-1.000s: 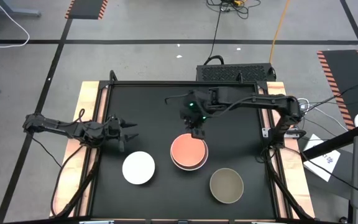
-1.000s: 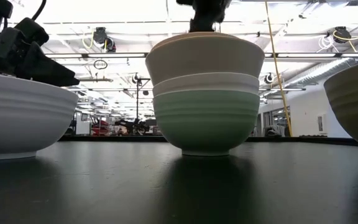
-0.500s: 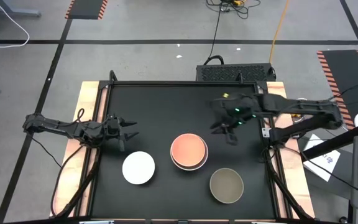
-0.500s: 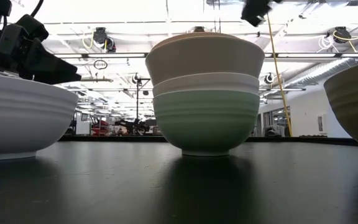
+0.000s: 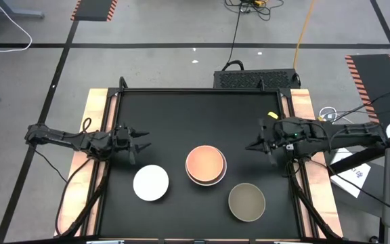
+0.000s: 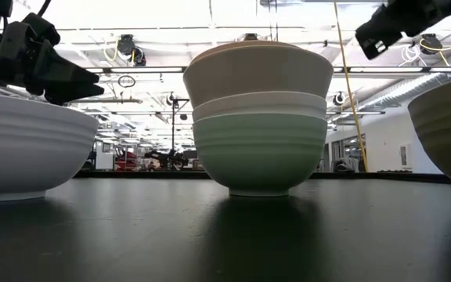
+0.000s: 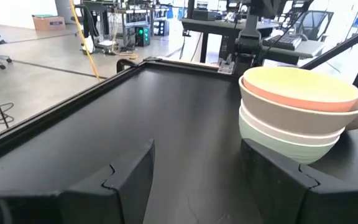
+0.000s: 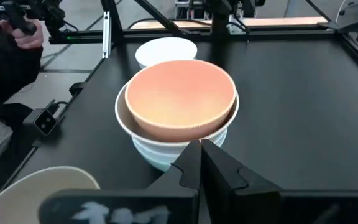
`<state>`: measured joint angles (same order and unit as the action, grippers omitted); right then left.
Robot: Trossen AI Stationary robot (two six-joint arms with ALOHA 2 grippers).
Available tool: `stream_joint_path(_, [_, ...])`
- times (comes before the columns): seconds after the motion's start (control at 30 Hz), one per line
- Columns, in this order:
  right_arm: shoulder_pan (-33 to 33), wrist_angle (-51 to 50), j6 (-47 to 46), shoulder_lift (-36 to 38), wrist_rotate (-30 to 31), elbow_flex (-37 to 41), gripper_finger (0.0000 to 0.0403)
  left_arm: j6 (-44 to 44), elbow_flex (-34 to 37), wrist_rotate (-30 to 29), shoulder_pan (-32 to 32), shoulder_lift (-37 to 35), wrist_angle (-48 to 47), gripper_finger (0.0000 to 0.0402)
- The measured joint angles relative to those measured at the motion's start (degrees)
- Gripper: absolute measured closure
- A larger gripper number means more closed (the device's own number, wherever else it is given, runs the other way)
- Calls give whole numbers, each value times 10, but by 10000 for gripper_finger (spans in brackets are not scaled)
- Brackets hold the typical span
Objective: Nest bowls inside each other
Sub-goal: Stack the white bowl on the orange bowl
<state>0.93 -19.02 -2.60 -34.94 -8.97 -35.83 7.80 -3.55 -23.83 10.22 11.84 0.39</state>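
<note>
A stack of nested bowls point(image 5: 206, 165) stands mid-table on its mint-green bottom bowl point(image 6: 258, 160), with a white, a beige-grey and a coral-pink bowl point(image 8: 180, 99) inside. A single white bowl point(image 5: 151, 182) sits to its left and an olive-tan bowl point(image 5: 247, 201) near the front right. My left gripper point(image 5: 145, 139) hovers open at the table's left side, pointing at the stack point(image 7: 297, 115). Right of the stack and clear of it, my right gripper point(image 5: 249, 146) hangs shut with nothing in it, its fingertips point(image 8: 201, 149) closed together.
The black tabletop has a raised frame point(image 5: 202, 91) and wooden side strips point(image 5: 87, 135). A dark box point(image 5: 256, 78) sits behind the far edge. In the right wrist view a person point(image 8: 5, 56) shows beyond the table. Bare black surface lies between the bowls and the far edge.
My right gripper has drawn back from above the stack's far side toward the table's right edge, tipping from pointing down to nearly level, and its fingers have shut on nothing. The stack and the other bowls have stayed where they were.
</note>
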Motion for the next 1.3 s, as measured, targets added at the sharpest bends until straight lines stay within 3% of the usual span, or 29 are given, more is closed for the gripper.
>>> stream_joint_path(0.27, [0,-6,2,69,-3,63,402,0,0,2,0,0,3,163])
stream_joint_path(0.77, [0,117,-39,175,-35,215,403,1,0,4,0,0,-10,163])
stream_joint_path(1.3, [0,187,-57,280,-32,308,403,12,0,4,0,0,-19,163])
